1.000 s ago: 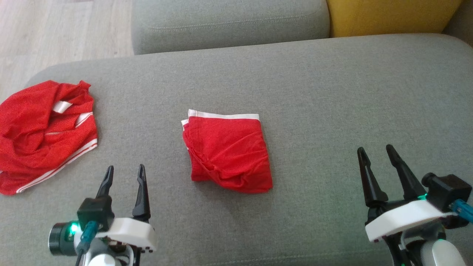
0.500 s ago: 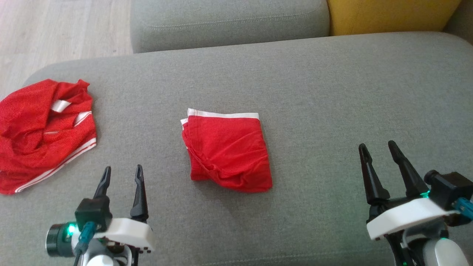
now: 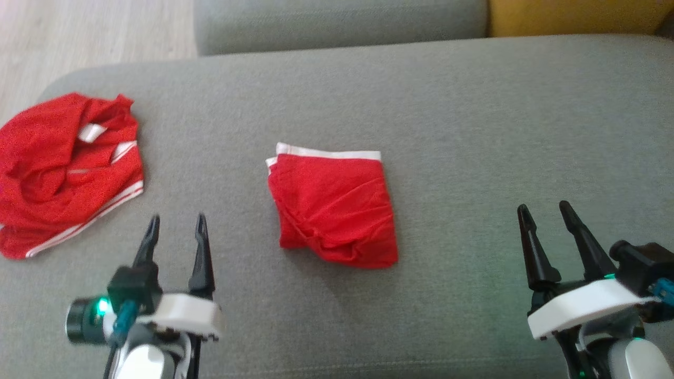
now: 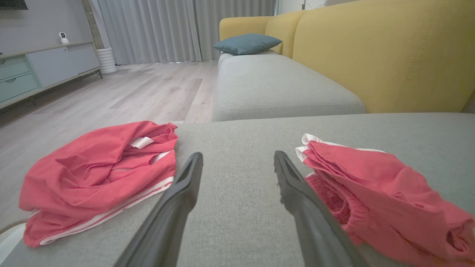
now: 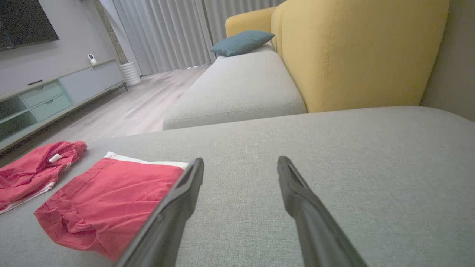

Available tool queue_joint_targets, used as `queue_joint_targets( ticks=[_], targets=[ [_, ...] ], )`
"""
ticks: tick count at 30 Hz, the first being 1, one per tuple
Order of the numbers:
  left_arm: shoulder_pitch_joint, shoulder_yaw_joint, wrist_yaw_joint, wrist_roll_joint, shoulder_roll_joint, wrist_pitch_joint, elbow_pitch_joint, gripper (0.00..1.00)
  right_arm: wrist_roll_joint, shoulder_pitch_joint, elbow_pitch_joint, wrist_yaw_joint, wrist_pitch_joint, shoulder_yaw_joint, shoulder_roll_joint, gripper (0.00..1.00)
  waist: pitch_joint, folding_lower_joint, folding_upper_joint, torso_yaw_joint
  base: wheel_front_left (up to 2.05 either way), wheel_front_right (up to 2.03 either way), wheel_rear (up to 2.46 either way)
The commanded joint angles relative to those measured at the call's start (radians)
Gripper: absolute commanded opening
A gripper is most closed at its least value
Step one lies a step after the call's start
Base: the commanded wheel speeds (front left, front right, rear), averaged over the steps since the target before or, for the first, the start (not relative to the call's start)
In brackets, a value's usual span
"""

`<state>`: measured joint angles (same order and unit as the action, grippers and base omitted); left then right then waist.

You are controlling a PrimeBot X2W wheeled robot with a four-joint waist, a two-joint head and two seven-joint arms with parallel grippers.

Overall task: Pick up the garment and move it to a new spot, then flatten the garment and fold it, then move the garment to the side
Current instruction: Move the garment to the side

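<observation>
Both your left gripper (image 3: 177,217) and right gripper (image 3: 543,206) stand wide, empty; the folded red fabric garment (image 3: 333,208) looks limp and light, so pinch all layers at its white-banded edge.

Right gripper (image 5: 241,161) spread, empty, over grey cushion (image 5: 371,167); folded red garment (image 5: 111,196) at left, crumpled red garment (image 5: 33,170) beyond.
</observation>
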<state>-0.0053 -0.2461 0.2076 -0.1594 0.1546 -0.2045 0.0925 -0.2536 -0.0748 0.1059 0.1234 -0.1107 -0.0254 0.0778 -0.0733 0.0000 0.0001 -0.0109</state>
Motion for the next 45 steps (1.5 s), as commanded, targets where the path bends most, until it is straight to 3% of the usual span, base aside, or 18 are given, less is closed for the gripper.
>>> queue_joint_targets(
  ticks=[1,8,17,27,29,35,45],
  targets=[
    [-0.063,0.033,0.003,0.011,0.017,-0.008,-0.040,1.00,0.008,0.038,0.031,0.007,-0.003,-0.019,0.016,1.00,-0.022,0.0000,-0.0001,0.020,0.00,0.00,0.00],
    [-0.161,0.010,-0.004,0.023,-0.004,-0.031,-0.041,1.00,-0.006,0.150,-0.055,0.007,-0.031,-0.057,0.048,1.00,-0.122,0.0000,-0.0001,0.102,0.00,0.00,0.00],
    [-0.248,-0.017,-0.009,0.034,-0.041,-0.054,-0.018,1.00,-0.054,0.305,-0.253,0.007,-0.082,-0.200,0.072,1.00,-0.202,0.0000,-0.0001,0.192,0.00,0.00,0.00],
    [-0.270,-0.016,-0.009,0.046,-0.062,-0.057,-0.027,1.00,-0.094,0.374,-0.425,0.007,-0.267,-0.242,0.054,1.00,-0.218,0.0000,-0.0001,0.209,0.00,0.00,0.00],
    [-0.267,-0.015,-0.010,0.049,-0.064,-0.057,-0.029,1.00,-0.101,0.377,-0.429,0.007,-0.290,-0.248,0.051,0.02,-0.216,0.0000,-0.0001,0.205,0.00,0.00,0.00],
    [-0.260,-0.006,-0.015,0.058,-0.061,-0.057,-0.033,1.00,-0.110,0.384,-0.391,0.007,-0.278,-0.282,0.059,0.00,-0.206,0.0000,-0.0001,0.166,0.00,0.00,0.00],
    [-0.254,-0.003,-0.026,0.080,-0.034,-0.057,-0.042,1.00,-0.121,0.381,-0.317,0.007,-0.231,-0.346,0.135,0.00,-0.203,0.0000,-0.0001,-0.021,0.00,0.00,0.00]
  ],
)
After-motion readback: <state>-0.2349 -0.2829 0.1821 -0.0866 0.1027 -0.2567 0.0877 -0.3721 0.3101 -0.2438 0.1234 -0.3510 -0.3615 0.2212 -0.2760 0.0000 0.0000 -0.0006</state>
